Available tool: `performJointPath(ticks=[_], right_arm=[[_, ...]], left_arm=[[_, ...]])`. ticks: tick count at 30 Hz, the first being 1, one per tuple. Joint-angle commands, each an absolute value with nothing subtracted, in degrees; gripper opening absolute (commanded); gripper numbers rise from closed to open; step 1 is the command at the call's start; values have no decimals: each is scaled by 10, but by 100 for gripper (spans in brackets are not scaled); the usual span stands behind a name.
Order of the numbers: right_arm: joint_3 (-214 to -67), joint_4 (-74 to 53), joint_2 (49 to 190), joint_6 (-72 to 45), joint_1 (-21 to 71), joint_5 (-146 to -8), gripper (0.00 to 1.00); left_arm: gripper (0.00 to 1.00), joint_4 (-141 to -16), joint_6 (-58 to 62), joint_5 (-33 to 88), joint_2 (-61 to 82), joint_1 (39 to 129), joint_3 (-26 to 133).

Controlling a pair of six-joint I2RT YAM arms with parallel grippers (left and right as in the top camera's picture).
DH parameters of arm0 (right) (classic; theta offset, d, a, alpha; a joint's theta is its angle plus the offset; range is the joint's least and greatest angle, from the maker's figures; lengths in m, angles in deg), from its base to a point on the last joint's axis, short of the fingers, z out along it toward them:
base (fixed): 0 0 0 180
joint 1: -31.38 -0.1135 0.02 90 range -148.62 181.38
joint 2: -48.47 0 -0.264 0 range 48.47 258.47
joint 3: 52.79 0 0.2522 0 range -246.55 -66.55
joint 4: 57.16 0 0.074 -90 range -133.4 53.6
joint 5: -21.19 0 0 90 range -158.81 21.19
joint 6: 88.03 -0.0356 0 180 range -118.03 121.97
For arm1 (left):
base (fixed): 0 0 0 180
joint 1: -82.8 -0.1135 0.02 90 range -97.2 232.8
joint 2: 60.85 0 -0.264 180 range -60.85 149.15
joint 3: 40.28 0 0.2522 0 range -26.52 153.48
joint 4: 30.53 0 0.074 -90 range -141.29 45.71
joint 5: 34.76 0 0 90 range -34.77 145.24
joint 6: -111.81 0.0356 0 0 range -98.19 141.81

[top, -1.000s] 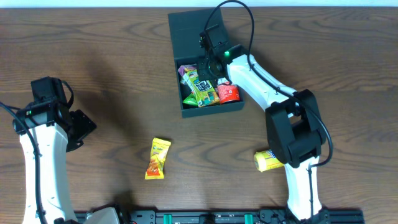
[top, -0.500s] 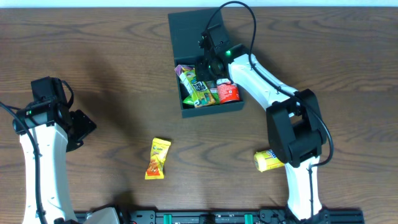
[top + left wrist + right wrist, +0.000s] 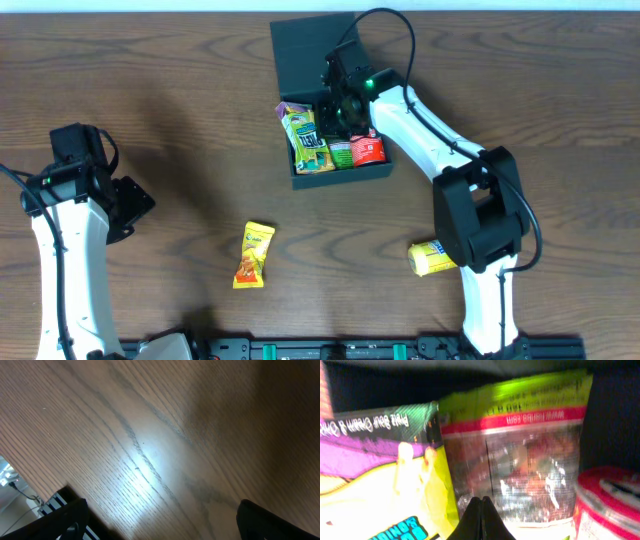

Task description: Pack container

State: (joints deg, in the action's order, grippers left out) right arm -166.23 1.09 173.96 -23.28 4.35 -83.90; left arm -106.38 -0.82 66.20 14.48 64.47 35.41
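Note:
The dark teal container (image 3: pixel 340 176) stands at the back centre of the table, its flap lid (image 3: pixel 305 50) lying open behind it. Inside lie a yellow-green packet (image 3: pixel 303 138), a green packet with a red stripe (image 3: pixel 341 153) and a red packet (image 3: pixel 369 150). My right gripper (image 3: pixel 338 118) reaches down into the box, shut with nothing between its fingers. In the right wrist view its closed tips (image 3: pixel 481 510) rest at the clear-windowed green packet (image 3: pixel 520 460), with the yellow-green packet (image 3: pixel 385 490) to the left and the red one (image 3: pixel 610 505) to the right. My left gripper (image 3: pixel 128 205) hovers open at the far left over bare wood.
A yellow-orange packet (image 3: pixel 253 255) lies on the table in front of the box. Another yellow packet (image 3: pixel 428 258) sits beside the right arm's base. The left wrist view shows only wood grain between the wide-apart fingers (image 3: pixel 65 520) and the table's edge.
The right gripper has shifted slightly inside the box, and the yellow-green packet has slid toward the left wall. The left arm has not moved.

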Motion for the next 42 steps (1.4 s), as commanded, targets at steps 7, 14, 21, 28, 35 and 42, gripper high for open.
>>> performJointPath(ticks=[7, 14, 21, 28, 35, 42], right_arm=[[-1671, 9, 1722, -252, 0, -818, 1], [-1670, 19, 1722, -252, -21, -750, 1], [-1663, 29, 1722, -249, -36, -660, 1], [-1618, -19, 1723, -249, -53, -641, 1], [-1595, -49, 1718, -240, -54, -617, 1], [-1628, 6, 1666, -226, -38, -602, 1]], left_arm=[[95, -1065, -5, 674, 148, 642, 356], [95, -1065, -5, 674, 148, 642, 356], [95, -1065, -5, 674, 148, 642, 356], [95, -1065, -5, 674, 148, 642, 356], [95, -1065, -5, 674, 148, 642, 356], [95, -1065, -5, 674, 148, 642, 356]])
